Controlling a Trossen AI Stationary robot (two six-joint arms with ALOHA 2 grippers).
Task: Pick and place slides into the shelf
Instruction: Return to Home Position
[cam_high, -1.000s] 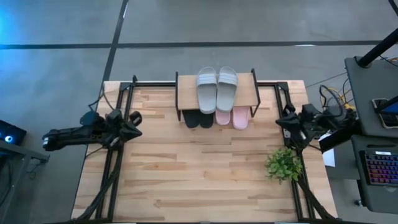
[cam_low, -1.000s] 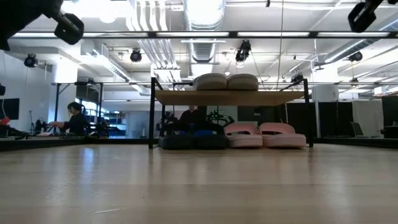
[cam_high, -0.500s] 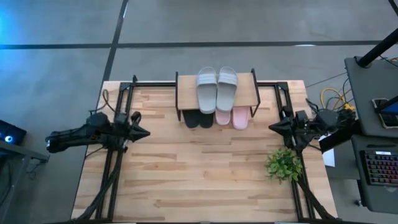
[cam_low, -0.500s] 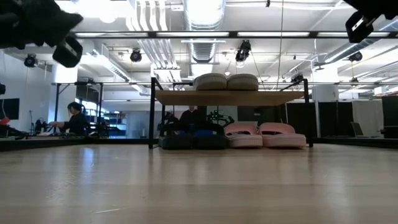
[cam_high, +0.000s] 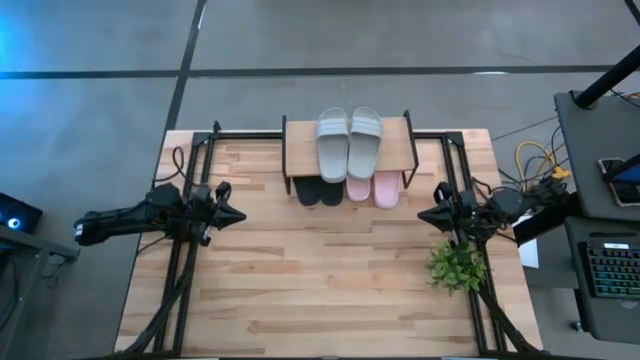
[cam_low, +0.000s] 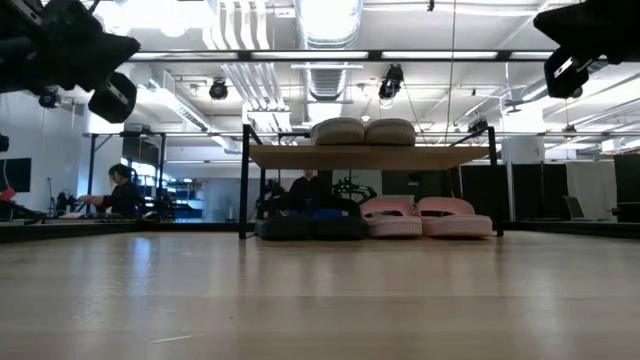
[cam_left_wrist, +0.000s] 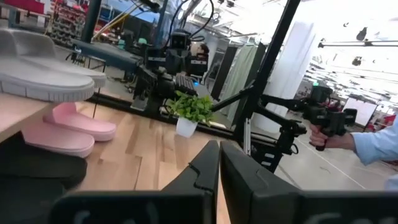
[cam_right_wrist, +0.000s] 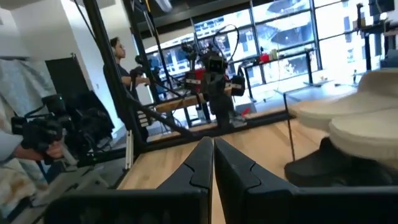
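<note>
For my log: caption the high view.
Grey slides atop shelf, black pair and pink pair below; left gripper and right gripper shut.

The shelf (cam_high: 299, 150) is a small rack with a light wood top and thin black legs. It stands at the back edge of the tabletop (cam_high: 330, 280), in the middle. Two light grey slides (cam_high: 332, 146) lie side by side on the top board, touching each other. They are longer than the board and stick out over its edges. On the low level, two black slides (cam_high: 309, 190) sit on the left and two pale pink slides (cam_high: 386, 188) sit on the right, all in one row.
</note>
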